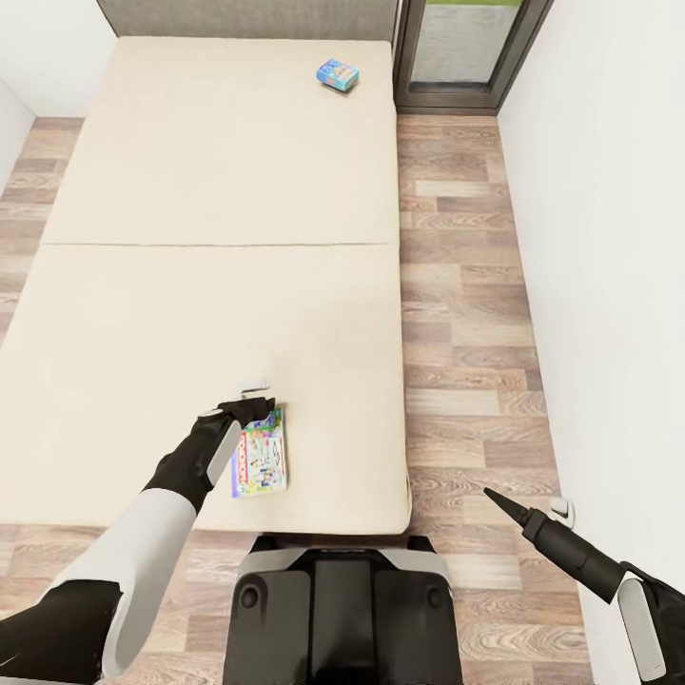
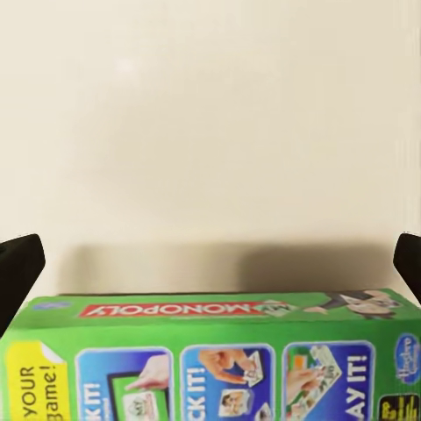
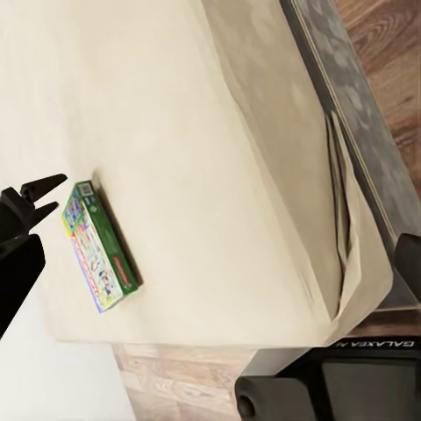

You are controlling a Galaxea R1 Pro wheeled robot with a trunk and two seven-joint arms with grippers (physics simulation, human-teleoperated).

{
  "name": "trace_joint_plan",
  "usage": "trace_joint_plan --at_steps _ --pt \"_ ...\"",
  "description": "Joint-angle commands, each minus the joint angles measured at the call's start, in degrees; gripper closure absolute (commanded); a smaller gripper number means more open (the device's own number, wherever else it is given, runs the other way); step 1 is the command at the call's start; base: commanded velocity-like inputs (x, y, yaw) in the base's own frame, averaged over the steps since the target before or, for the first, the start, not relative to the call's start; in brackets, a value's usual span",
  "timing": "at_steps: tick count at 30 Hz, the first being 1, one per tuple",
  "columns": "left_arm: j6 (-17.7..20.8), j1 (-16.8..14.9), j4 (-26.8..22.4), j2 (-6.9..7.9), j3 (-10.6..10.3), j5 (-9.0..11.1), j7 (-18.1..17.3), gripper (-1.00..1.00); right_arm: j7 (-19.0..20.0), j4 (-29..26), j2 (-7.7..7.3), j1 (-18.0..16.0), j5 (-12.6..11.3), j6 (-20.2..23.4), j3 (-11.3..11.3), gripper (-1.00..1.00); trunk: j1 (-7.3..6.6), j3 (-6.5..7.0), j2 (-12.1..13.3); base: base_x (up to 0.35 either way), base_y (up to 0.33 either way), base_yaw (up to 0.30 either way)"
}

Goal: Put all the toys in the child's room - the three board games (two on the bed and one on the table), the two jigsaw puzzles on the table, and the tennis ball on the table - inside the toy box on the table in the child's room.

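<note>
The multicolour Monopoly board game [image 1: 260, 457] lies flat on the near panel of the cream bed [image 1: 143, 314], close to the bed's front edge and toward its right side. Its long axis runs from the bed's front edge toward the seam, slightly slanted, with the far short end reaching up to the left pincer [image 1: 249, 400]. In the left wrist view the box's green side face [image 2: 210, 360] sits between the two dark fingertips [image 2: 19, 267], its long edge lying across the gap from one fingertip to the other and the lettering reading upside down. The left pincer stands wide, the fingertips at either end of the box's visible length; whether they touch the box I cannot tell. In the head view this pincer hovers at the box's far end, directly over it, the black forearm reaching in from the near left.

The small blue board game [image 1: 338, 74] lies far beyond the left pincer, on the far panel of the bed near its right edge, turned at a slant.

The right pincer [image 1: 528, 509] hangs over the wood-plank floor [image 1: 466, 285] well to the right of the bed, holding nothing; how far it is open I cannot tell. The right wrist view takes in the Monopoly box [image 3: 98, 246] on the bed.
</note>
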Motion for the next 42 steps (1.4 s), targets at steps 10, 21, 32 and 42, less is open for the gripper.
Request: trace_joint_plan --at_steps 10,21,32,42 --pt "0.26 -0.01 -0.07 0.02 -0.22 0.60 0.49 -1.00 0.07 0.00 0.00 -0.02 -0.24 0.36 -0.04 -1.00 0.03 -0.88 -0.09 0.000 0.000 0.000" --pt "0.26 -0.01 -0.06 -0.02 -0.22 0.60 0.50 -1.00 0.07 0.00 -0.05 -0.01 -0.32 0.36 -0.04 -1.00 0.03 -0.97 -0.09 0.000 0.000 0.000" --pt "0.24 -0.01 -0.06 -0.14 -0.22 0.60 0.50 -1.00 0.07 0.00 -0.09 -0.02 -0.30 0.36 -0.04 -1.00 0.03 -0.98 -0.09 0.000 0.000 0.000" --pt "0.20 -0.01 -0.06 -0.16 -0.22 0.60 0.50 -1.00 0.14 0.00 -0.07 0.00 -0.43 0.36 -0.04 -1.00 0.03 -0.98 -0.09 0.000 0.000 0.000"
